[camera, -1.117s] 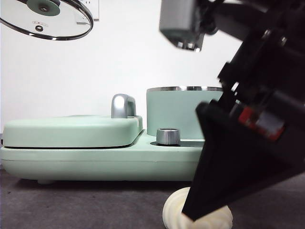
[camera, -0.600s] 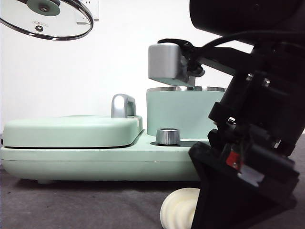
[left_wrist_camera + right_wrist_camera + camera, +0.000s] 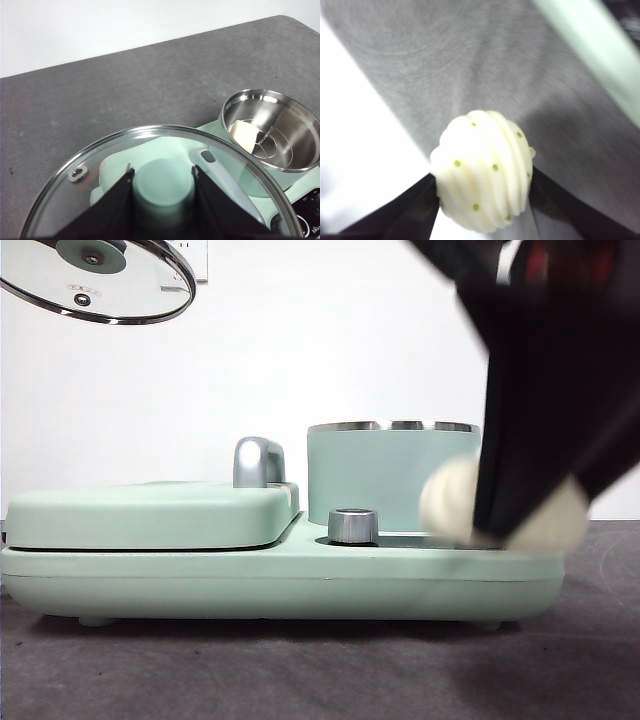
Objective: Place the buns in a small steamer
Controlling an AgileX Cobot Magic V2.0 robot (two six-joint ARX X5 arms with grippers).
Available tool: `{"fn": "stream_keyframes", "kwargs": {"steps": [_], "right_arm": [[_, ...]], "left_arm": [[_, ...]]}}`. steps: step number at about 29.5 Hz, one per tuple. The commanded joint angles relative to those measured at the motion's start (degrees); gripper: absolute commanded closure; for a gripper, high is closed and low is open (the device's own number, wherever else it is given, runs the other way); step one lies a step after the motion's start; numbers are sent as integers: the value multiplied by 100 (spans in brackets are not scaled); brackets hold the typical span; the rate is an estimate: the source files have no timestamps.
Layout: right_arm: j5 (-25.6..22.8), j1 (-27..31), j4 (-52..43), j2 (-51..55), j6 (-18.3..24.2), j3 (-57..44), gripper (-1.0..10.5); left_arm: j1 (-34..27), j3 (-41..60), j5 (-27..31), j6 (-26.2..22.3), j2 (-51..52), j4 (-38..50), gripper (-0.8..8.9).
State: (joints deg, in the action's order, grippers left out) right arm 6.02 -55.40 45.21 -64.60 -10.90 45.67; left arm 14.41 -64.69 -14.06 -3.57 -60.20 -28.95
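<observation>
My right gripper (image 3: pixel 500 525) is shut on the ribbed cream bun (image 3: pixel 482 170) with green dots and holds it in the air in front of the small steamer (image 3: pixel 390 475), the mint green pot with a steel rim. The bun shows blurred in the front view (image 3: pixel 448 502). My left gripper (image 3: pixel 162 187) is shut on the green knob of the glass lid (image 3: pixel 100 165) and holds it high at the upper left of the front view (image 3: pixel 100 280). The left wrist view looks down into the open pot (image 3: pixel 272 127), where the smooth bun (image 3: pixel 245 136) lies on the steel bottom.
The flat mint green lidded grill section (image 3: pixel 150 515) with a chrome handle (image 3: pixel 258 462) sits left of the pot on the same base. A steel dial (image 3: pixel 352 525) stands in front of the pot. Grey table mat (image 3: pixel 250 670) spreads in front.
My right gripper closed on the ribbed bun on the mat and lifted it up to the height of the pot's side. The lid has stayed in place.
</observation>
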Motion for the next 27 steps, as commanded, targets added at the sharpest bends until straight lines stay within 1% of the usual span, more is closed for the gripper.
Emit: {"fn": "stream_keyframes", "kwargs": {"steps": [1,6,9,14,18,22,27], "right_arm": [[7,111,901,-42,-262,822,695],[7,507,1591,-52,-262,1862,695],[9,863,1646,-61,-216,2358,695],[9,1499,1615,-391,179,3036,695],[9,1956,1526,-957,562,3552,695],[11,2262,1340,-1646,844,3998,695],[11,2461,1259,-2481,1073,4459,694]], "left_arm": [[7,-98,-31,17,-11,155,802],[7,-98,-31,15,-11,155,802],[7,-98,-31,4,-11,155,802],[7,-98,-31,-4,-11,155,802],[7,-98,-31,-2,-11,155,802],[7,-98,-31,-2,-11,155,802],[7,-98,-31,-4,-13,155,802]]}}
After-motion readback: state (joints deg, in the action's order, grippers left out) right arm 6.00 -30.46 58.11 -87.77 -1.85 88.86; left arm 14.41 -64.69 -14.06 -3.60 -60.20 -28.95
